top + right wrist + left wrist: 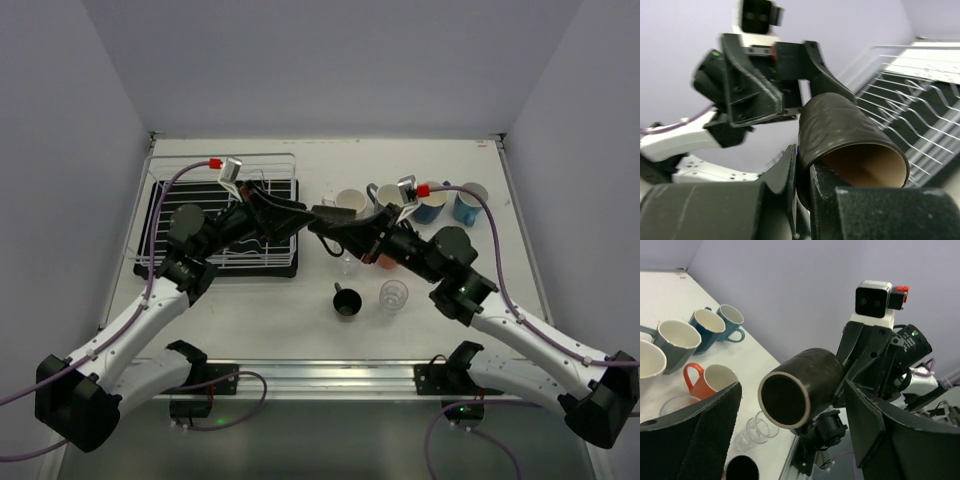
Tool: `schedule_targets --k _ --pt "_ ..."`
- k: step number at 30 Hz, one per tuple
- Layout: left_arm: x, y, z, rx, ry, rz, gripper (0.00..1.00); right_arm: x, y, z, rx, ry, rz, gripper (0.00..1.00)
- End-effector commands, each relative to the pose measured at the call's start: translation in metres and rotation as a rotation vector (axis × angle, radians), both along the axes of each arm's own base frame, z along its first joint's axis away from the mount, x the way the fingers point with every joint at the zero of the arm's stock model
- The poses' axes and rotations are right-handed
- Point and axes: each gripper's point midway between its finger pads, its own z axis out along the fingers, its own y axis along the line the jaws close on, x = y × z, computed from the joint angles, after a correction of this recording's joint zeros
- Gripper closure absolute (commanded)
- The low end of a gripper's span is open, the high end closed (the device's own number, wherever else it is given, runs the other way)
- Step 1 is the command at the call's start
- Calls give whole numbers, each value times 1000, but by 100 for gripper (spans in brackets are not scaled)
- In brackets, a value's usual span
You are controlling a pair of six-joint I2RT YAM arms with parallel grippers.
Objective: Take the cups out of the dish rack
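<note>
Cup in play: the dark brown cup [801,390] was in mid-air on its side, just off the 3 o'clock edge of the dish rack [172,190], between the two arms.
Right gripper [802,175]: pinching that cup's wall at the rim.
Left gripper [790,405]: fingers spread wide either side of the cup, not touching it as far as I could see.
Already out: cream mug [350,200], grey mug [390,194], dark blue mug [432,207] and light blue mug [468,202] stood in a row at about 1 o'clock on the table [260,300]. The orange mug [715,379], a glass tumbler [393,293] and a second dark cup [347,301] stood nearer, around 5 o'clock.
Left to do: I'd say nearly finished. The bare part of the rack held no cups, but the left arm hid some of it, and the airborne cup needed setting down.
Top view only: the whole layout.
Both wrist views: the left fingers' wide spread.
Right wrist only: the actual pinch on the rim.
</note>
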Motion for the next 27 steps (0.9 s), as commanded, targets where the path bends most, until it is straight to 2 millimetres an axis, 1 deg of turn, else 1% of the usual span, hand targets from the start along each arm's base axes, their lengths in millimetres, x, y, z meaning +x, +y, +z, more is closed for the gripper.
schedule_targets --k 1,2,3,4,5,6,7,8,9,10,11,12,13,14,15,16,17,18,19,20,21,22,23,24,25,26,27 --pt "-1 5 -3 114 -43 35 13 13 -24 20 -54 -23 -146 100" --pt "-1 6 -4 136 -50 42 6 15 -28 16 -92 -5 -170 100" --pt "0 8 -8 172 -72 53 3 15 -36 3 -181 30 -201 100" --pt "0 12 -9 194 -76 74 0 22 -48 -5 -228 60 -269 100" --pt "-1 15 -17 241 -47 82 0 23 -56 -10 -269 81 -305 100" --pt "0 19 -22 291 -75 98 0 23 -69 -33 -376 131 -343 100" --pt "1 25 -18 314 -93 135 0 27 -85 -31 -403 140 -420 100" --pt "-2 32 -31 379 -51 142 0 28 -96 -36 -443 162 -458 100" --pt "-3 37 -35 430 -87 159 0 23 -111 -58 -546 216 -485 100" --pt "-2 46 -34 460 -102 205 0 22 -121 -57 -570 231 -510 100" --pt "-5 54 -43 512 -83 221 0 25 -134 -63 -605 259 -553 100" --pt "0 66 -47 566 -106 278 0 22 -146 -73 -661 297 -571 100" --pt "-4 74 -44 583 -125 309 0 27 -160 -80 -691 329 -623 100" --pt "-5 83 -55 628 -108 334 0 32 -169 -89 -729 355 -658 100" --pt "-6 91 -57 656 -124 366 0 36 -185 -98 -787 383 -711 100" --pt "-6 105 -53 663 -134 438 0 44 -202 -105 -813 421 -772 100" --pt "-8 111 -62 675 -128 462 0 51 -207 -116 -852 458 -782 100" --pt "-8 117 -61 670 -135 500 0 55 -209 -122 -859 483 -775 100" --pt "-15 123 -51 633 -175 530 0 60 -217 -127 -861 518 -796 100" --pt "-16 126 -59 634 -174 539 0 64 -217 -132 -865 531 -796 100" --pt "-18 129 -58 623 -185 555 0 73 -216 -142 -871 543 -799 100" --pt "-22 135 -54 600 -206 588 0 79 -222 -147 -871 571 -815 100" --pt "-22 137 -59 596 -206 601 0 82 -222 -154 -880 593 -809 100" --pt "-22 139 -60 592 -210 609 0 91 -223 -168 -907 618 -806 100" --pt "-24 141 -59 585 -218 623 0 97 -226 -174 -911 642 -811 100" --pt "-23 141 -65 590 -213 621 0 101 -227 -181 -920 663 -808 100" --pt "-23 141 -66 593 -213 622 0 108 -227 -186 -917 669 -812 100"
